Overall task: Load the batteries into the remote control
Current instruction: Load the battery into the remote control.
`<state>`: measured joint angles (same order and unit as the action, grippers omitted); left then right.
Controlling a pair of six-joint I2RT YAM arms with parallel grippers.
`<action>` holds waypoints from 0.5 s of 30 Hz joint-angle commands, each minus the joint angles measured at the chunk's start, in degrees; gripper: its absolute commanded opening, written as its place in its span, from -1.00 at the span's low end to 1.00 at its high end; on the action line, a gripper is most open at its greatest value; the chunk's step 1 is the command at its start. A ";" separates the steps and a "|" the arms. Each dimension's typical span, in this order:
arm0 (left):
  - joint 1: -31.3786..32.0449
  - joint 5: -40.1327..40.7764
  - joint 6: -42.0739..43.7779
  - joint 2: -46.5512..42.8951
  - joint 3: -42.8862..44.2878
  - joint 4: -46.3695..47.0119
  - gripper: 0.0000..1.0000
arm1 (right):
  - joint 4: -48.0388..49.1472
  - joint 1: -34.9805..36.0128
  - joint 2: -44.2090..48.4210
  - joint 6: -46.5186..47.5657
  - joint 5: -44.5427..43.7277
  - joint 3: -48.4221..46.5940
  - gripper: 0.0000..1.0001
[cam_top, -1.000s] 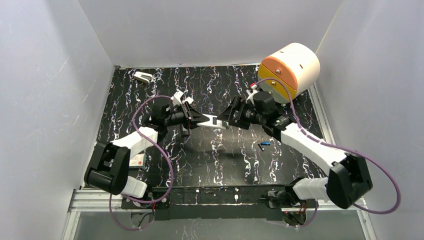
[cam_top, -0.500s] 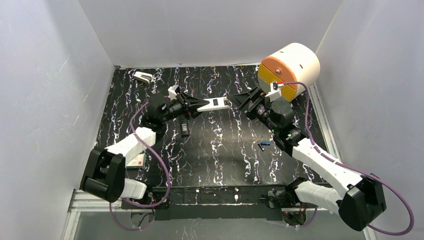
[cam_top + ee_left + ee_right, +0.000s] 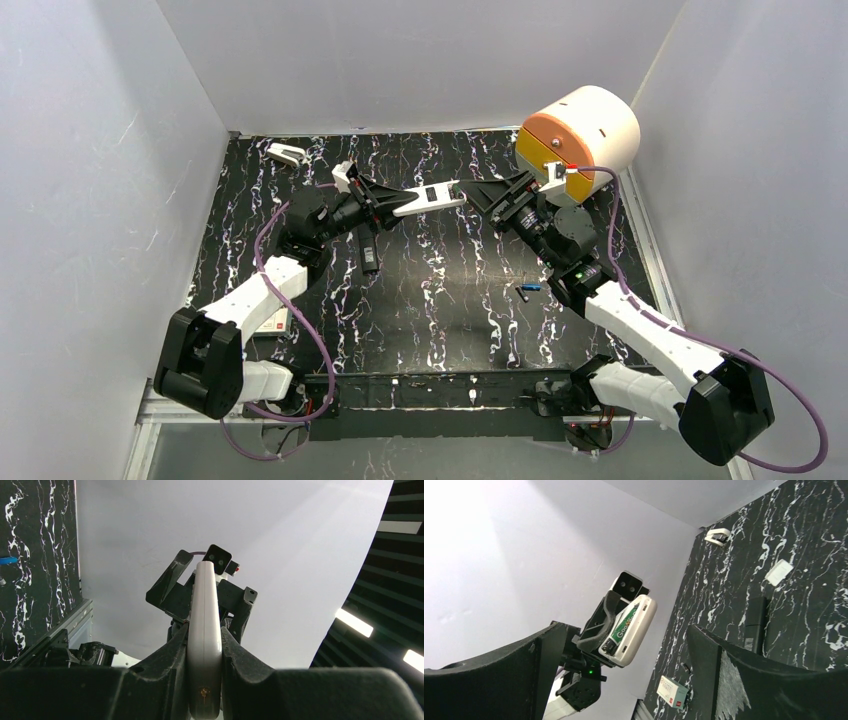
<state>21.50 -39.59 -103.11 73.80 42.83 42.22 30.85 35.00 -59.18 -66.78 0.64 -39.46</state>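
Top view. Left pincer [image 3: 392,206] clamped on one end of a white remote control [image 3: 432,197], held in the air above the far middle of the surface [image 3: 450,320], long axis pointing toward the right arm. Right pincer [image 3: 476,194] spread wide, tips just beside the remote control's free end; contact impossible to judge. Blue battery [image 3: 531,288] lying flat on the surface, right of centre, well apart from the remote control. Slim black bar [image 3: 369,258] left of centre. White stapler-like item [image 3: 287,153] at the far left corner. Round cream-and-orange container [image 3: 585,128] at the far right corner. Small box [image 3: 272,320] near the left edge.

Left wrist view. Remote control seen edge-on, pinched between both fingers [image 3: 170,660]. Right pincer facing it just beyond the far end, jaws apart. Blue battery on the surface at the picture's left rim.

Right wrist view. Own fingers [image 3: 724,680] far apart, clear of the remote control. Remote control straight ahead in the left pincer, back open, a green-labelled battery [image 3: 623,629] seated in the compartment. Black bar, a white card [image 3: 780,572], stapler-like item and box on the surface beyond.
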 commanded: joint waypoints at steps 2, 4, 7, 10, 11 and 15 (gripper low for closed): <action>0.02 -0.07 0.36 -1.03 1.95 1.99 -1.00 | 4.89 -0.02 0.01 -1.54 1.39 0.28 0.97; 0.00 -0.08 0.51 -1.07 1.91 1.99 -1.00 | 5.16 0.03 -0.35 -1.89 1.86 0.51 0.97; -0.04 -0.09 0.42 -1.11 1.98 1.99 -1.00 | 6.63 -0.02 -1.24 -3.02 2.86 1.06 0.91; 0.03 -0.05 0.48 -1.31 1.91 2.06 -1.00 | 8.43 0.05 -2.24 -4.29 3.68 1.47 0.76; -0.03 -0.17 0.54 -1.29 1.95 2.04 -1.00 | 8.87 -0.01 -2.54 -4.58 3.86 1.51 0.68; 0.03 -0.31 0.71 -1.43 1.91 2.00 -1.00 | 9.13 -0.01 -4.34 -5.37 4.45 0.18 0.40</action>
<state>21.50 -39.59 -103.04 73.80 42.83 42.22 35.35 35.00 -62.48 -70.87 3.81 -38.04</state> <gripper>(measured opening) 0.204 0.756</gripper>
